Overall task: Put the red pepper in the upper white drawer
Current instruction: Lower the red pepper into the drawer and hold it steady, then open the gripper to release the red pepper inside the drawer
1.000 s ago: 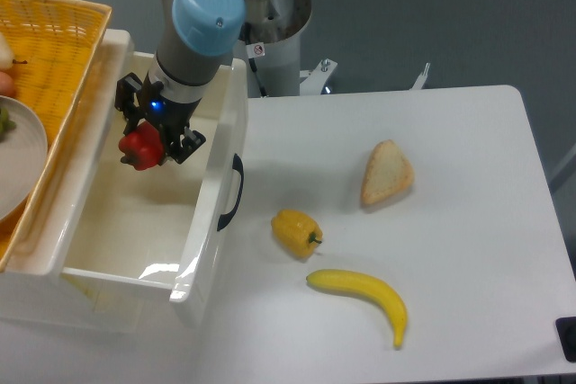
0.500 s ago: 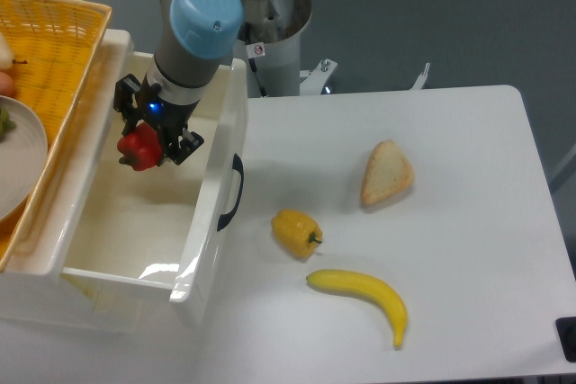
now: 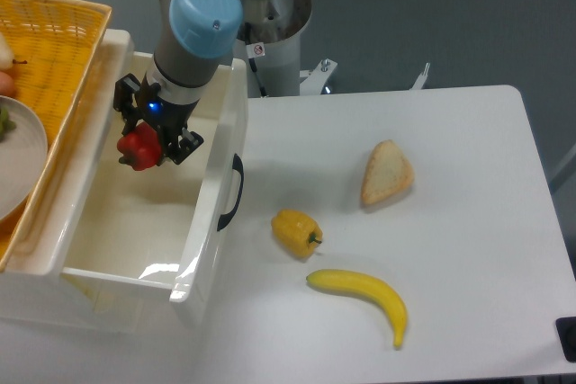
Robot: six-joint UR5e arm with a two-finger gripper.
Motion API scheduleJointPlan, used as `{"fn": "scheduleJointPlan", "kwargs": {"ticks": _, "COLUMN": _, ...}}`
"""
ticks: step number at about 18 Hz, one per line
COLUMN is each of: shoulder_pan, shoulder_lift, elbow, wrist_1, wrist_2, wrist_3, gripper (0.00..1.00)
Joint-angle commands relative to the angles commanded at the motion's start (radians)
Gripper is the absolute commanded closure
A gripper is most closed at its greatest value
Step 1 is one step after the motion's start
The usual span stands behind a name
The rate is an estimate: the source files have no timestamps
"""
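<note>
While the white table (image 3: 450, 132) carries only leftovers, the upper white drawer (image 3: 214, 222) stands pulled open at its left edge, and I have the gripper (image 3: 148, 143) hanging over the drawer's far half with its jaws clamped on the red pepper (image 3: 139, 148). I judge this the release step: next I should lower slightly and part the jaws. Near the front edge sit a banana (image 3: 364, 298) and yellow pepper (image 3: 295, 232). The wicker basket (image 3: 49, 51) is cut off at left, and the arm hides the drawer's back wall.

hand (image 3: 148, 137) gripping red pepper (image 3: 138, 148) inside upper white drawer (image 3: 214, 213)
</note>
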Motion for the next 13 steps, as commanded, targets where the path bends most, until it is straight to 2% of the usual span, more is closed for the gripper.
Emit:
{"fn": "scheduleJointPlan", "kwargs": {"ticks": 4, "shoulder_pan": 0.000, "shoulder_lift": 0.002, "elbow": 0.000, "wrist_1": 0.000, "wrist_2": 0.000, "wrist_3": 0.000, "gripper": 0.28}}
{"fn": "scheduleJointPlan", "kwargs": {"ticks": 6, "shoulder_pan": 0.000, "shoulder_lift": 0.002, "elbow": 0.000, "wrist_1": 0.002, "wrist_2": 0.002, "wrist_3": 0.000, "gripper": 0.21}}
{"fn": "scheduleJointPlan", "kwargs": {"ticks": 8, "shoulder_pan": 0.000, "shoulder_lift": 0.002, "elbow": 0.000, "wrist_1": 0.002, "wrist_2": 0.002, "wrist_3": 0.000, "gripper": 0.19}}
{"fn": "scheduleJointPlan", "kwargs": {"ticks": 9, "shoulder_pan": 0.000, "shoulder_lift": 0.002, "elbow": 0.000, "wrist_1": 0.003, "wrist_2": 0.002, "wrist_3": 0.000, "gripper": 0.11}}
{"fn": "scheduleJointPlan", "kwargs": {"ticks": 13, "shoulder_pan": 0.000, "shoulder_lift": 0.002, "elbow": 0.000, "wrist_1": 0.005, "wrist_2": 0.002, "wrist_3": 0.000, "gripper": 0.10}}
